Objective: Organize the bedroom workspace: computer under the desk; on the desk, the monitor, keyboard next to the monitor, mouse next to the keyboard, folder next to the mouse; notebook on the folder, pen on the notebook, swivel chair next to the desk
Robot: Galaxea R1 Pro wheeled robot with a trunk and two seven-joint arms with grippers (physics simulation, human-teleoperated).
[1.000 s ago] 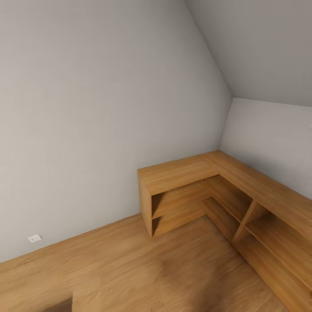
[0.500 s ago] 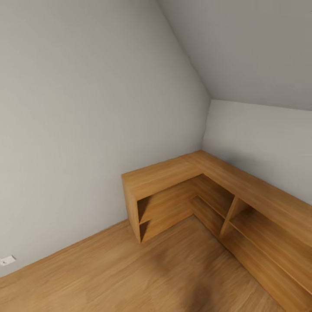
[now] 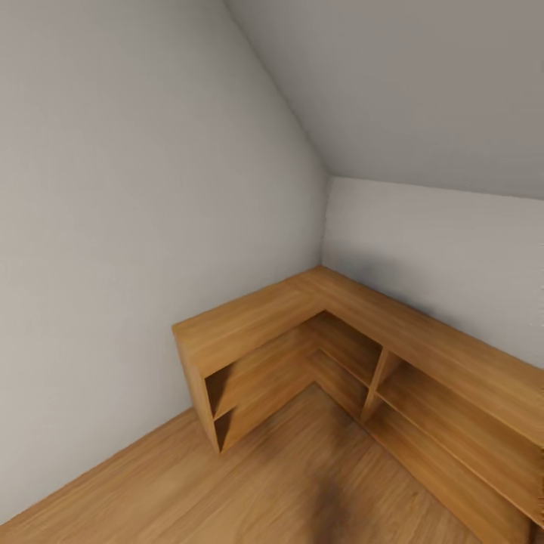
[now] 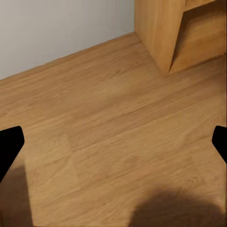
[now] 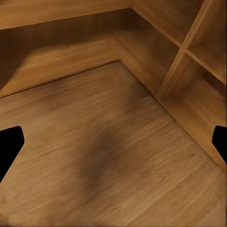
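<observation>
I face a corner of the bedroom with grey sloping walls and a light wood floor. My left gripper hangs open over bare floor, its black fingertips wide apart at the picture's edges with nothing between them. My right gripper is also open and holds nothing. It hovers over the floor close to the inner corner of the low wooden cabinets.
An L-shaped run of low light-wood cabinets with open shelves fills the corner, one leg along the left wall and one along the right wall. Open floor lies in front of them. The cabinet's end panel stands near my left gripper.
The head camera has turned to the right, so the cabinets sit further left and lower in the picture. The small white wall socket has slid out past the left edge.
</observation>
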